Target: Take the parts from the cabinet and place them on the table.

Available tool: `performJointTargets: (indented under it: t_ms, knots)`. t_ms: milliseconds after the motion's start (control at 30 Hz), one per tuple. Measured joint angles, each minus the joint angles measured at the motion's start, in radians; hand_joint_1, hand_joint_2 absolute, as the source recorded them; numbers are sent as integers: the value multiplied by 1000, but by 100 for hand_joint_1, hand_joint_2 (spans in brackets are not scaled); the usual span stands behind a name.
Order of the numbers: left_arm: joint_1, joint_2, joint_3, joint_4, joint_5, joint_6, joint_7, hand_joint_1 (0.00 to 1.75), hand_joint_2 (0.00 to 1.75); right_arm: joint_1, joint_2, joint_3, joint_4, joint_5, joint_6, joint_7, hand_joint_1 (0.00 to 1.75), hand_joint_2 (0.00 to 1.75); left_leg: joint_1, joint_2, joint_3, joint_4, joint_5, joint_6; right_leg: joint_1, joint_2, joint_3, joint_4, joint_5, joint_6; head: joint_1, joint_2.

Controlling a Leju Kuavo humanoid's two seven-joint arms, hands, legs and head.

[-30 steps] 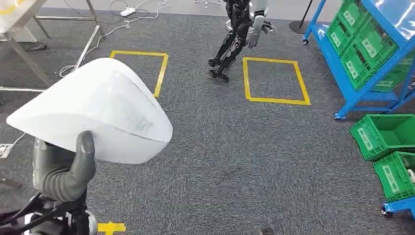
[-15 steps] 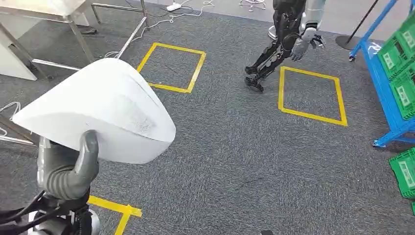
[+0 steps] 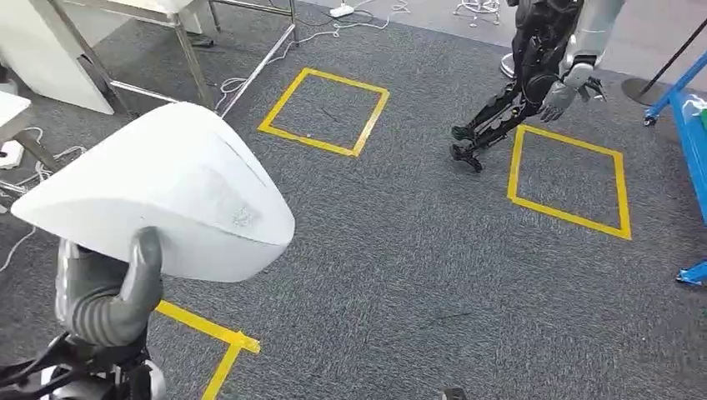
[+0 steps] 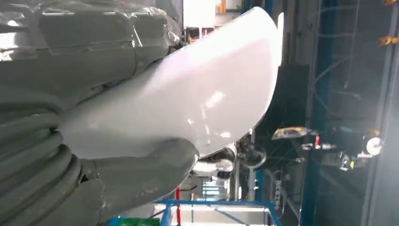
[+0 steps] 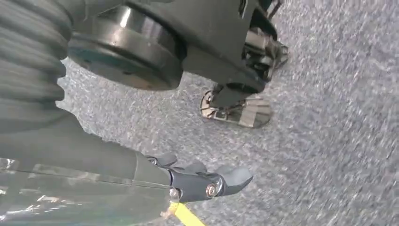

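Camera swung left; left hand still grips white part.

White part: smooth plastic-looking shell, glossy sheen. Left hand under part: matt grey, ribbed cover. Carpet below part: rough grey pile.

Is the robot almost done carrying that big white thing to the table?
About halfway, it seems. Done: the white part is already out of the cabinet. In hand: the left hand holds it up over the grey carpet, while the right hand hangs holding nothing. Left: putting it down on a table; a metal table frame stands ahead on the left.
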Motion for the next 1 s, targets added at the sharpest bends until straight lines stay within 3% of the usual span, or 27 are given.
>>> performJointTargets:
  t_ms: [67, 100, 133, 167, 200, 267, 300, 333, 367, 433, 467, 500, 533, 600, 633, 667, 700, 767, 800, 833, 867, 900, 933, 967, 1000]
  knots:
    - [-5, 0, 1, -1, 0, 0, 0, 175, 175, 0, 0, 0, 0, 0, 0, 0, 0, 175, -2, -22, -4, 0, 2, 14, -3, -14, 4, -4, 1, 5, 2, 0]
    - [-5, -2, 0, -1, 0, 0, 0, 175, 175, 0, 0, 0, 0, 0, 0, 0, 0, 175, 0, -35, -3, -2, 5, 21, -7, -4, 3, 1, -11, 13, 3, 0]
    - [-6, -2, 0, -1, 0, 0, 0, 175, 175, 0, 0, 0, 0, 0, 0, 0, 0, 175, 0, -45, -5, -2, 8, 26, -11, 33, -6, 29, -39, 16, 8, 0]
    - [-8, -2, 0, -1, 0, 0, 0, 175, 175, 2, 0, 0, 0, 0, 0, -1, 0, 175, -1, -58, -8, -2, 10, 29, -12, 55, -30, 89, -78, 16, 10, 0]
    - [-9, -2, 0, -1, 0, 0, 0, 175, 175, 4, 1, 0, 0, 0, 0, -1, 0, 175, -2, -67, -10, -2, 11, 31, -11, 64, -55, 147, -108, 16, 11, 0]
    - [-8, -2, 0, 0, 0, 0, 0, 175, 175, 9, 2, 0, 0, 0, 0, -1, 0, 175, -7, -86, -13, -1, 13, 35, -10, 71, -102, 250, -149, 14, 14, 0]
    - [-8, -2, 0, 1, 0, 0, 0, 175, 175, 11, 2, 0, 0, 0, 0, -1, 0, 175, -11, -102, -14, -1, 15, 38, -10, 73, -127, 300, -156, 8, 16, 0]
    - [-8, -2, 0, 1, 0, 0, 0, 175, 175, 11, 2, 0, 0, 0, 0, -1, 0, 175, -15, -118, -14, -1, 16, 40, -7, 75, -130, 299, -138, -1, 16, 0]
    - [-9, -2, 0, 1, 0, 0, 0, 175, 175, 9, 2, 0, 0, 0, 0, -1, 0, 175, -18, -131, -14, -2, 17, 41, -1, 80, -116, 259, -102, -11, 16, 0]
    - [-9, -2, 0, 0, 0, 0, 0, 175, 175, 6, 2, 0, 0, 0, 0, -1, 0, 175, -20, -157, -13, -3, 21, 44, 15, 103, -49, 94, -4, -34, 17, 0]
    - [-9, -3, 0, 0, -1, 0, 0, 175, 175, 7, -2, 0, 0, 0, 0, -1, 0, 175, -15, -168, -14, -5, 24, 45, 23, 146, -19, 23, 8, -50, 16, 0]
    - [-9, -3, 0, 1, -1, 0, 1, 175, 175, 10, -5, 0, 0, 0, 0, -1, 0, 175, -15, -182, -17, -5, 29, 37, 20, 157, -15, 9, 9, -56, 12, 0]
    - [-8, -2, 0, 1, -1, 0, 2, 175, 175, 7, -7, 0, 0, 1, 0, -1, 0, 175, -7, -190, -22, -7, 33, 30, 28, 152, -15, 5, 12, -57, 17, 0]
    - [-8, -2, 0, -1, -2, 1, 2, 175, 175, 4, -6, 0, 0, 1, 0, -1, 0, 175, -2, -211, -27, -15, 44, 19, 29, 138, -7, -8, 16, -64, 22, 0]
    - [-6, -2, 0, -3, -2, 1, 2, 175, 175, 0, -6, 0, 0, 1, 0, -1, 0, 175, -9, -199, -27, -18, 44, 20, 19, 121, 5, -47, 34, -63, 23, 0]
    - [-7, -2, 1, -3, -3, 1, 2, 175, 175, -3, -6, 0, 0, 1, 0, -1, 0, 175, -14, -117, -35, -8, 27, 19, 17, 108, 14, -69, 46, -53, 20, 0]
    - [-12, -2, 1, -3, -3, 1, 3, 175, 175, -3, -5, 0, 0, 1, 1, -1, 0, 175, -10, -85, -51, 27, -8, 14, 17, 101, 16, -77, 52, -57, 12, 0]
    - [-11, -2, 0, -3, -3, 1, 3, 175, 175, 4, -3, 0, 0, 1, 2, -1, 0, 175, -1, -85, -111, 164, -79, 0, 12, 75, 12, -75, 51, -53, 8, 0]
    - [-10, -2, 0, -2, -3, 1, 3, 175, 175, 6, -2, 0, 0, 1, 2, -1, 0, 175, 3, -88, -136, 221, -98, -10, 8, 60, 11, -72, 50, -50, 8, 0]
    - [-10, -1, 0, -2, -3, 1, 3, 175, 175, 7, 0, 0, 0, 1, 2, -1, 0, 175, 7, -88, -140, 234, -90, -19, 3, 48, 9, -68, 47, -45, 8, 0]
    - [-9, -1, 1, -2, -3, 2, 5, 175, 175, 6, 0, 0, 0, 3, 2, -1, 0, 175, 11, -85, -120, 202, -62, -30, -3, 37, 6, -61, 43, -37, 6, 0]
    - [-10, -1, 1, -2, -3, 2, 6, 175, 175, 5, 2, 0, 0, 4, 2, -1, 0, 175, 17, -74, -79, 134, -23, -41, -11, 27, 4, -50, 36, -27, 6, 0]
    - [-10, -1, 1, -2, -3, 1, 8, 175, 175, 4, 3, 0, 0, 6, 2, -1, 0, 175, 23, -50, -30, 53, 13, -51, -19, 20, 1, -34, 27, -15, 6, 0]
    - [-11, 0, 1, -2, -3, 1, 9, 175, 175, 4, 3, 0, 0, 7, 2, -1, 0, 175, 22, -11, -4, -1, 5, -65, -23, 12, -4, -14, 16, -1, 4, 0]
    - [-9, -1, 0, -2, -3, 1, 9, 175, 175, 1, -4, 0, 1, 7, 1, -1, 0, 175, 20, 12, -8, 7, 2, -47, -15, 11, -14, 4, 3, 9, -5, 0]
